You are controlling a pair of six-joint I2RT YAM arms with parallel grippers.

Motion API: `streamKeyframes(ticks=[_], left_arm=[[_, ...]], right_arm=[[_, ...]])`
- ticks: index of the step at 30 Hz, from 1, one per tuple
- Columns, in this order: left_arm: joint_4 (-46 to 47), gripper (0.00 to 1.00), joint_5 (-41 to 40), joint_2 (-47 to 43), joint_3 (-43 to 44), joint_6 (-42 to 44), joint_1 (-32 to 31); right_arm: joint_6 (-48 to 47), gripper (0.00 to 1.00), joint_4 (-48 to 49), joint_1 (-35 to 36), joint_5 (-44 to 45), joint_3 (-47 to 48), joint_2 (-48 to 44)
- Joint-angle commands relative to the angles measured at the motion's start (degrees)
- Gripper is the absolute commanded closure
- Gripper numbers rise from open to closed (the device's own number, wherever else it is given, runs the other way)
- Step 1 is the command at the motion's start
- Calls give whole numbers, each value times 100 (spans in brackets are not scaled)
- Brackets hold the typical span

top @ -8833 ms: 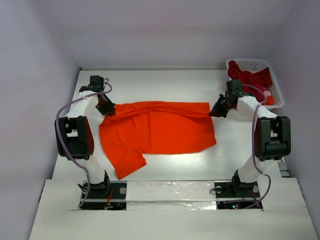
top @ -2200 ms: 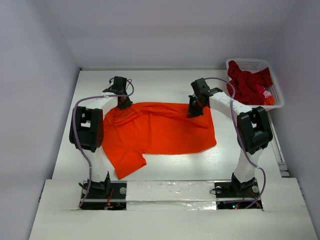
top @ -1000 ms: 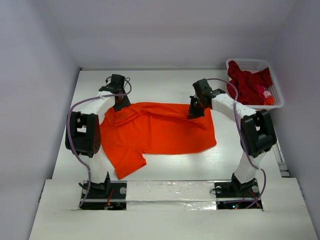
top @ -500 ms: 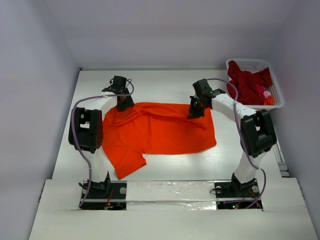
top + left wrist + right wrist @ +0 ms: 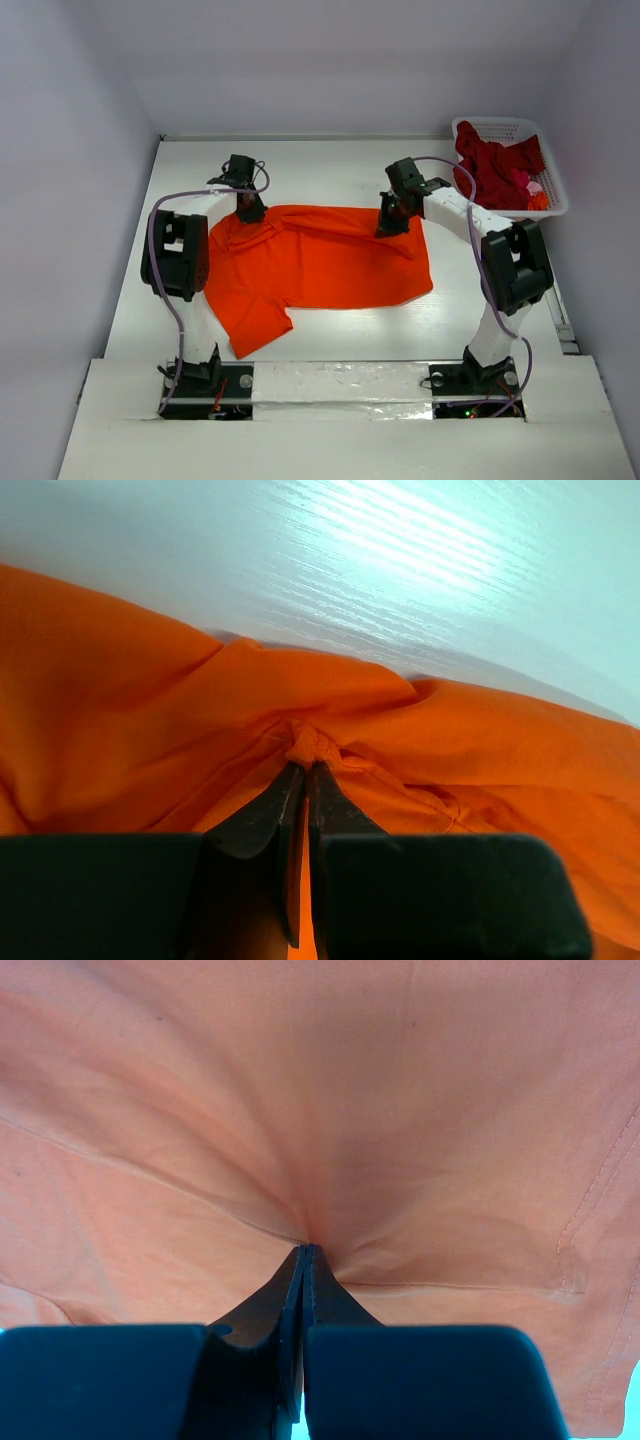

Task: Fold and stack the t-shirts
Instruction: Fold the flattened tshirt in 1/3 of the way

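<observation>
Your left gripper pinches a bunched fold of the orange t-shirt at its tips; your right gripper clamps cloth likewise.

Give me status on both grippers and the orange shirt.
Left gripper shut on orange t-shirt, far edge. Right gripper shut on it too. Shirt spread on table. Basket off right, clear.

Seen from each wrist, the orange-red t-shirt spills past the frame edges. The cloth nipped between the closed tips of the left pincer and the right pincer is visible in both wrist views. From above, both pincers' tips are too small and shadowed to make out, and the crimson t-shirts heaped in the white lattice basket are too tangled to count.
</observation>
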Motion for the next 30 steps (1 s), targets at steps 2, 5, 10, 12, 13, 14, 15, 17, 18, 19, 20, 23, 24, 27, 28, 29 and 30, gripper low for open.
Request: streamKeyframes(ticks=[2,5,10,12,13,14,15,17,18,19,20,23,24,27,28,29,30], left_arm=[[-10,100,-14,-62,232,-19,39],[-177,100,-67,-132,320,-28,39],[-695,100,-208,-483,460,16,39],[-932,100,-251,-710,478,60,39],[-1011,100,-269,-782,487,60,39],[-1082,100,-278,-852,478,60,39],[-1222,100,-295,-974,478,68,39],[-1346,100,-313,-1089,417,51,39],[-1424,100,-322,-1194,382,42,39],[-1425,100,-348,-1239,277,42,39],[-1434,100,-366,-1283,215,42,39],[-1425,100,-375,-1397,-5,60,39],[-1443,100,-331,-1424,-58,60,39],[-1495,100,-296,-1537,-277,77,39],[-1504,100,-296,-1564,-400,86,39],[-1504,100,-278,-1599,-470,86,39],[-1539,100,-269,-1635,-523,77,39]], right_arm=[[-24,100,-33,49,101,88,-252],[-7,100,-25,49,92,79,-252],[28,100,-33,49,83,27,-357],[46,100,-42,49,22,-9,-418],[55,100,-60,49,4,-9,-445],[64,100,-77,49,-22,-17,-497],[55,100,-86,49,-84,-17,-515],[46,100,-147,49,-119,-26,-585],[29,100,-148,49,-119,-26,-603],[20,100,-182,49,-119,-35,-621],[-15,100,-200,49,-137,-52,-629],[-50,100,-235,49,-146,-131,-673],[-59,100,-236,49,-180,-184,-708],[-86,100,-253,49,-251,-254,-752],[-86,100,-244,49,-269,-316,-787],[-94,100,-244,49,-295,-334,-796],[-95,100,-236,49,-347,-369,-814]])
